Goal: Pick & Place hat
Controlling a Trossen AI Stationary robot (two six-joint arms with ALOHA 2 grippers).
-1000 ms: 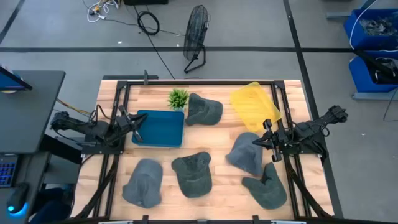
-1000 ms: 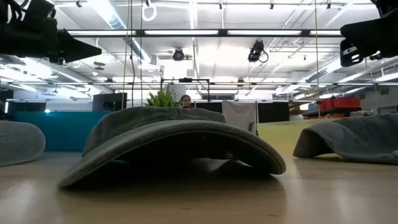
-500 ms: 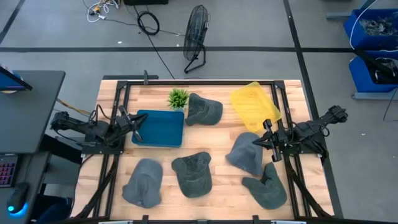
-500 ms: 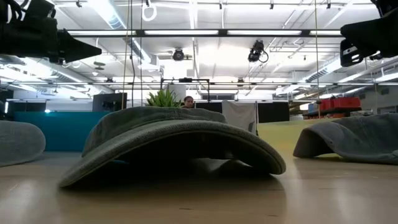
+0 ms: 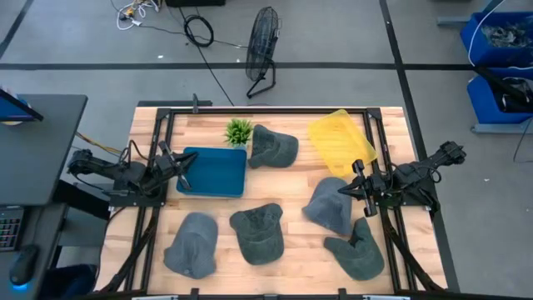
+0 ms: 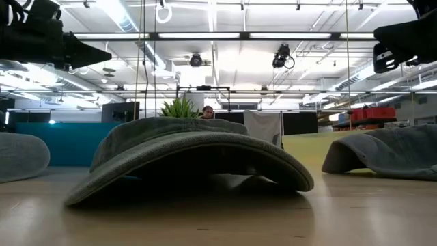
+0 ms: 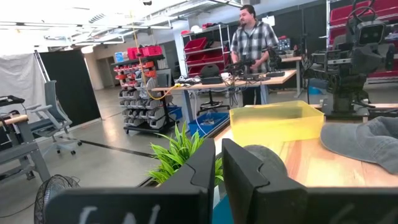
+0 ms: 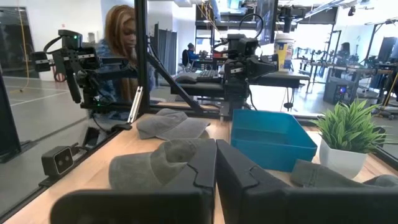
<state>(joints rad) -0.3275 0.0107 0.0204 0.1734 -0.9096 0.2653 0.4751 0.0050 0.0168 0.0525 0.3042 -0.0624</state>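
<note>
Hovering, my right end effector has its fingers together, with the nearest grey cap just ahead and below it. My left end effector, also closed, waits over the blue bin, farther from any cap.

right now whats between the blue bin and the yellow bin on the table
In the high view, a grey hat lies between the blue bin and the yellow bin, with the small green plant just beside the blue bin's far corner.
</note>
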